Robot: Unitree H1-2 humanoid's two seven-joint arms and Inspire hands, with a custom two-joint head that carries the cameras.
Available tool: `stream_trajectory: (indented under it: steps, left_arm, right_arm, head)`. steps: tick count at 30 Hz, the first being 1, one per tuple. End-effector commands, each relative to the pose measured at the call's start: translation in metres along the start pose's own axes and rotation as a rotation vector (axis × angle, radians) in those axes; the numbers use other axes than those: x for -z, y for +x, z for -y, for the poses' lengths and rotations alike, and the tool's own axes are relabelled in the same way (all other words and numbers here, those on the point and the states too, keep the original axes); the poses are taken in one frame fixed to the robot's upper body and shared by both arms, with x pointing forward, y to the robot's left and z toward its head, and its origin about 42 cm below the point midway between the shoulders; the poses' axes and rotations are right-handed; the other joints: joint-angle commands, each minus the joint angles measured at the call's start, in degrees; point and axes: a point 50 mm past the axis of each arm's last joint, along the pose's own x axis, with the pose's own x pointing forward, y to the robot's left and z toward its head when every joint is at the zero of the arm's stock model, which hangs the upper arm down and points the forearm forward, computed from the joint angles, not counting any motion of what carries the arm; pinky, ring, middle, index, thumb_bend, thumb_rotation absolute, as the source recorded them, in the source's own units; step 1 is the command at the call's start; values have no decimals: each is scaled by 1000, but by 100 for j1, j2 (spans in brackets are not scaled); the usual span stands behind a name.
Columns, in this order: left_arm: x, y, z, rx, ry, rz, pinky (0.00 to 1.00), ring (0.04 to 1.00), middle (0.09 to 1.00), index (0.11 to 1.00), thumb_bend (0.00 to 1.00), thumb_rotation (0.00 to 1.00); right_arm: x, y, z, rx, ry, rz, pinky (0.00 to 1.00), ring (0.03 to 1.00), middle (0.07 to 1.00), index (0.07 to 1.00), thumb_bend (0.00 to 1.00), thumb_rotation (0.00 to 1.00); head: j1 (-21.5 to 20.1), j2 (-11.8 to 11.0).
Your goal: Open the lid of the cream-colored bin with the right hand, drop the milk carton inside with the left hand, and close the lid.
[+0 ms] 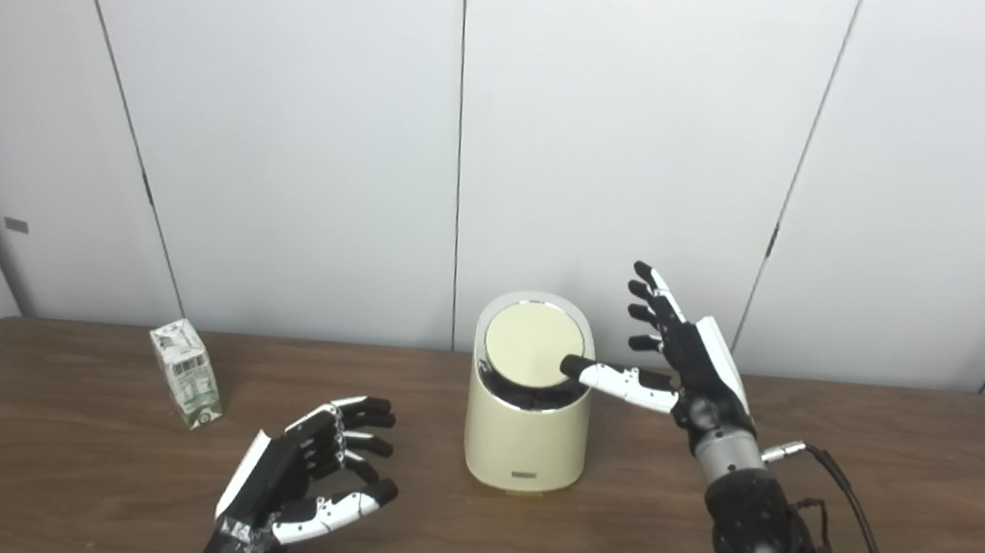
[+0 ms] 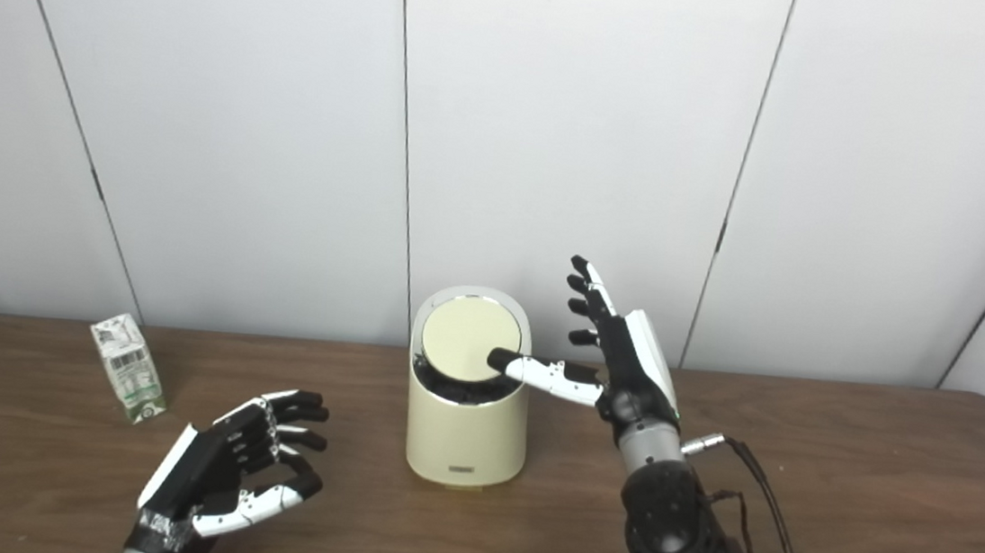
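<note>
A dark brown wood-grain table (image 1: 887,495) runs the width of the scene before a wall of pale grey panels (image 1: 291,113) split by thin dark seams. The left eye view shows a small grey tag on the far-left panel well clear of the frame edge; in the right eye view it sits near the edge, and the table's right corner curves into sight. At centre stands the cream-coloured cylindrical bin (image 1: 523,442), its round tilted lid (image 1: 529,343) ringed in chrome and showing a dark gap beneath its lower edge. The right hand (image 1: 694,361) is raised just beside the bin, fingers spread upward and holding nothing, thumb tip held above the lid's right rim. The left hand (image 1: 306,475) hovers low over the table, fingers loosely curled and empty. The small white-and-green milk carton (image 1: 186,372) stands well left of the bin.
</note>
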Motion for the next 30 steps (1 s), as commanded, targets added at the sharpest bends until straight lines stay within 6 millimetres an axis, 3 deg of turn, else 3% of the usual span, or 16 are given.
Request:
stream_trajectory:
  steps: [1, 4, 8, 16, 24, 30]
  left_arm:
    - [-14, 16, -2, 8, 18, 86, 516, 653, 751, 783, 684, 119]
    - [-15, 16, -1, 6, 25, 88, 520, 654, 751, 782, 691, 134]
    - [-15, 16, 0, 5, 27, 89, 517, 655, 752, 782, 689, 135]
    - [-16, 17, 2, 1, 16, 91, 511, 643, 743, 777, 690, 128]
    - [-16, 16, 7, 6, -17, 86, 512, 640, 738, 779, 692, 95]
    - [-18, 14, 6, 7, -18, 88, 517, 648, 742, 781, 684, 99]
  right_arm:
    - [-29, 15, 7, 41, -10, 74, 754, 891, 937, 976, 894, 443]
    - [-31, 21, 4, 27, -24, 54, 773, 899, 941, 972, 885, 423]
    - [-34, 27, 0, 20, -79, 31, 725, 877, 932, 962, 902, 439]
    - [-42, 34, -8, -8, -114, 40, 759, 899, 954, 965, 876, 396]
    - [-47, 43, -16, -19, -187, 58, 860, 928, 953, 967, 877, 415]
    - [-50, 46, -18, -23, -234, 61, 813, 924, 950, 963, 867, 413]
  head:
    - [2, -4]
    - [24, -4]
    - [61, -1]
    - [95, 32]
    - [115, 57]
    - [121, 86]
